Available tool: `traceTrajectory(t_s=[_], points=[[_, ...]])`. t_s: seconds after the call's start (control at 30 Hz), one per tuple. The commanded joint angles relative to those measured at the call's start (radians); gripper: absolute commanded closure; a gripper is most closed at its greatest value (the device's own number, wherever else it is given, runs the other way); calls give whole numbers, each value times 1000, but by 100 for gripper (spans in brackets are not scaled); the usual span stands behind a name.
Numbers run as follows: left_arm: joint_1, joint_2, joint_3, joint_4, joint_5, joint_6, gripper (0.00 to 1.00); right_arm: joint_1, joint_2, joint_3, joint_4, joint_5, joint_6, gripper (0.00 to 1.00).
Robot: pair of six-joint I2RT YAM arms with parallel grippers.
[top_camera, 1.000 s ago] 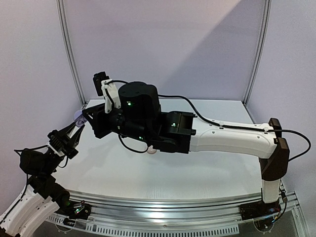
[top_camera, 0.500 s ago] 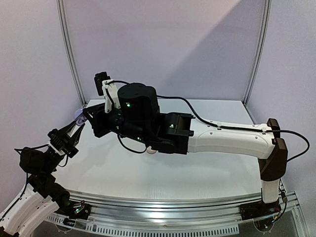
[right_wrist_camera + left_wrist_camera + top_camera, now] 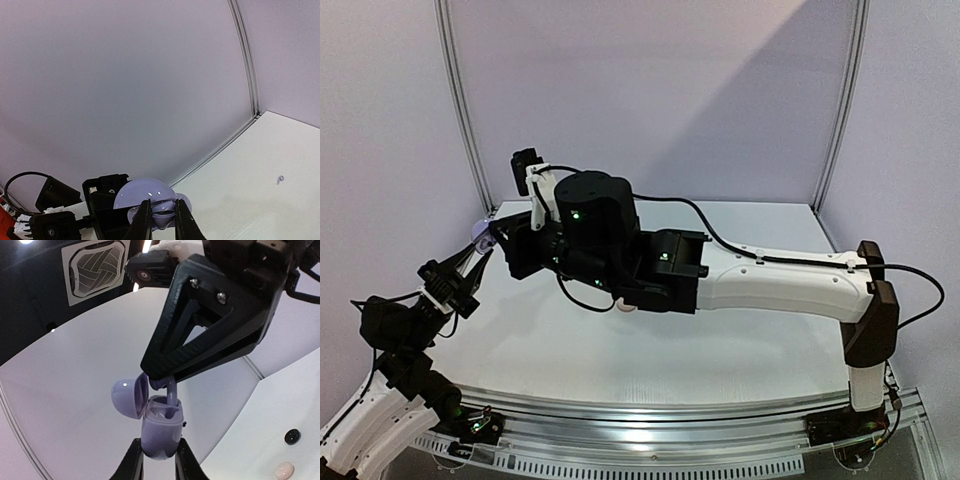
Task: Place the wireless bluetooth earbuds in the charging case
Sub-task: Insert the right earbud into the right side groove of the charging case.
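Observation:
My left gripper (image 3: 159, 456) is shut on the bottom of a lavender charging case (image 3: 160, 432), held upright in the air with its lid (image 3: 129, 396) swung open to the left. Above it, my right gripper (image 3: 163, 216) is shut on a lavender earbud (image 3: 170, 390). The bud's stem reaches down into one slot of the case. In the right wrist view the earbud (image 3: 164, 219) sits between the fingertips, with the domed lid (image 3: 145, 192) just behind. From the top camera the case (image 3: 480, 236) shows at the far left, where both grippers meet.
A small black round piece (image 3: 292, 436) and a pale one (image 3: 283, 470) lie on the white table (image 3: 720, 340). Another tiny bud (image 3: 280, 179) lies near the back wall. The right arm (image 3: 770, 285) stretches high above the table's middle. A pale object (image 3: 628, 308) peeks from under it.
The right arm has edged slightly left, toward the case. Both grips are unchanged and the left arm has barely moved.

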State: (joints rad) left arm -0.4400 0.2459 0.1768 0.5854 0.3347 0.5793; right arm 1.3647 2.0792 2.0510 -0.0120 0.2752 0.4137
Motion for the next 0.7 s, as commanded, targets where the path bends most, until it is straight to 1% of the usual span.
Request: traceTrajectory(t_s=[0.0, 0.27, 0.37, 0.63, 0.67], points=[[-22, 11, 29, 8, -11, 24, 100, -10, 31, 24, -53, -3, 15, 100], [-30, 17, 28, 11, -15, 73, 100, -11, 52, 57, -81, 2, 26, 100], [-35, 29, 36, 16, -25, 72, 100, -10, 83, 90, -92, 2, 32, 100], [-49, 35, 37, 26, -34, 73, 100, -10, 100, 95, -78, 7, 38, 100], [-51, 36, 36, 29, -35, 73, 100, -11, 103, 98, -74, 6, 37, 99]])
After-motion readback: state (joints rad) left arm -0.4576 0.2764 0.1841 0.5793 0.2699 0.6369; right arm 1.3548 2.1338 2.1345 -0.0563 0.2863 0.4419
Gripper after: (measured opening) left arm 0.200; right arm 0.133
